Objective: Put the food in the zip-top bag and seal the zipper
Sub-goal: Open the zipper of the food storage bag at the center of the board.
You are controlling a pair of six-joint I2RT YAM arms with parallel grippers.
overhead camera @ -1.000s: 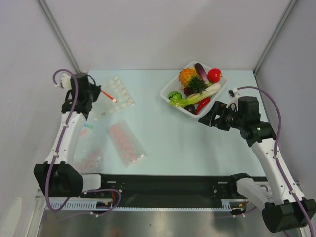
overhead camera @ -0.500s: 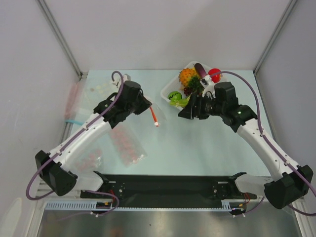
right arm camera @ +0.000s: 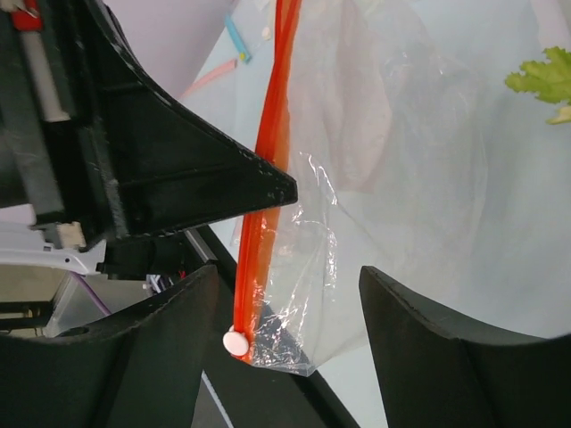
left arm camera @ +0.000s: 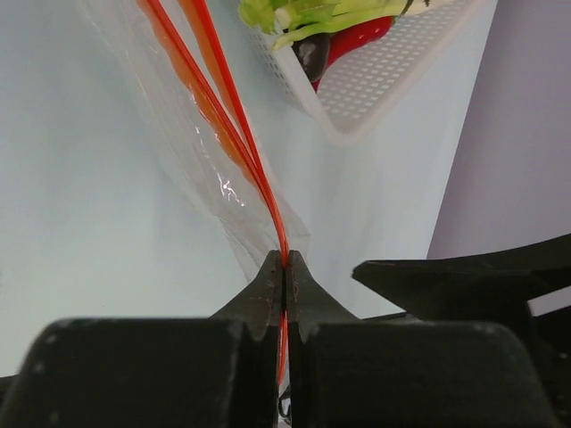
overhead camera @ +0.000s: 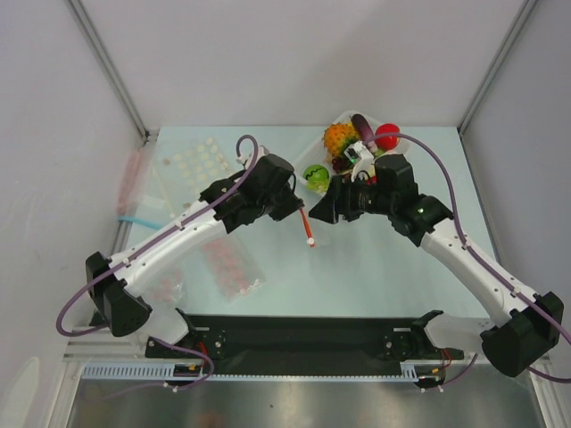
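My left gripper [overhead camera: 293, 207] is shut on the orange-red zipper [overhead camera: 305, 226] of the clear zip-top bag and holds it above the table at the centre. In the left wrist view the jaws [left arm camera: 285, 265] pinch the strip, and the bag [left arm camera: 201, 147] hangs beyond them. My right gripper [overhead camera: 323, 210] is open right beside it. In the right wrist view its fingers [right arm camera: 285, 312] stand on either side of the bag's corner [right arm camera: 312, 294] and the white slider [right arm camera: 235, 341], not touching. The pineapple [overhead camera: 339, 138], red fruit [overhead camera: 387, 135] and green fruit [overhead camera: 314, 175] lie in the white basket [overhead camera: 393, 156].
The basket also holds a purple eggplant [overhead camera: 361, 123], leafy greens and a red chili [left arm camera: 357, 40]. A sheet of white dots [overhead camera: 192, 160] and packets of pink-red dots [overhead camera: 227, 263] lie on the left. Grey walls close in both sides.
My left gripper has carried the bag by its zipper from the far left to the centre. My right gripper has swung left from the basket's front to meet it.
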